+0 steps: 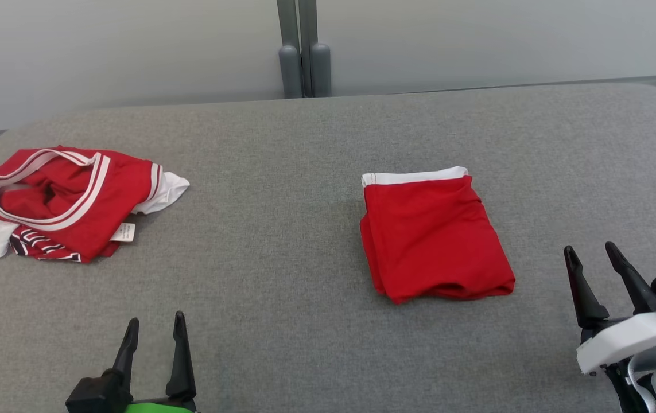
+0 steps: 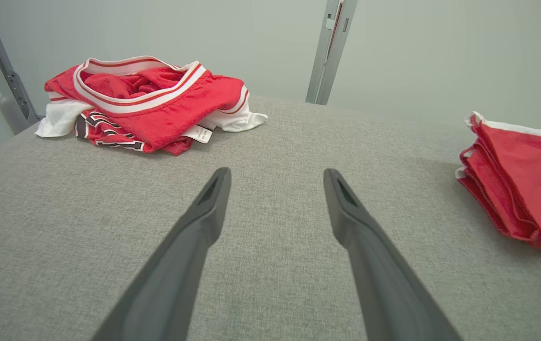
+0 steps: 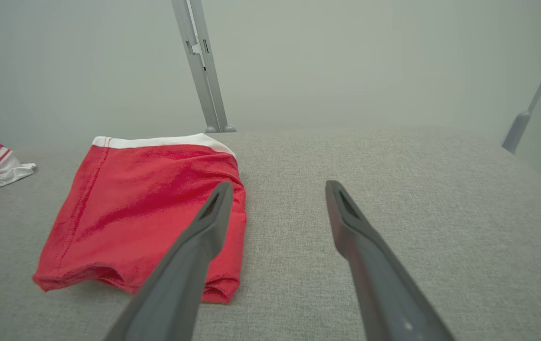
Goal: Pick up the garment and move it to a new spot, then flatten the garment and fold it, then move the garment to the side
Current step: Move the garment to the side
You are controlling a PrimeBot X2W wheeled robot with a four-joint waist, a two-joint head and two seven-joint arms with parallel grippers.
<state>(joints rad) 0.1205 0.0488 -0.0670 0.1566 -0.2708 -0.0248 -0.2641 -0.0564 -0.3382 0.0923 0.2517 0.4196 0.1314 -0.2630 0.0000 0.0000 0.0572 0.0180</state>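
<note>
The right gripper (image 1: 589, 248) has its two long dark fingers spread wide with nothing between them, poised over the grey woven-fabric table top (image 1: 282, 275). The task's thing, a folded red cloth garment (image 1: 434, 235) with a white waistband, lies flat on the table as a compact rectangle to this gripper's left and a little ahead of it, near the fingers but apart from them. In the right wrist view the tip of one finger overlaps the garment's edge in the picture, while the head view shows a strip of bare table between gripper and cloth. The white waistband runs along the edge farthest from the gripper. The rounded, layered fold is on the nearer edge.

The left gripper (image 1: 155, 318) is likewise wide apart and empty, over bare table. Ahead of it and off to its left sits a crumpled heap of red jersey cloth (image 1: 58, 201) with white and striped trim, and a small white label (image 1: 124, 232) shows at the heap's near edge. This heap is well apart from the fingers. The folded garment lies well off to the left gripper's right and ahead of it, with bare table between the two pieces of cloth. Beyond the table's far edge a grey metal upright post (image 1: 303, 51) stands against a pale wall.
</note>
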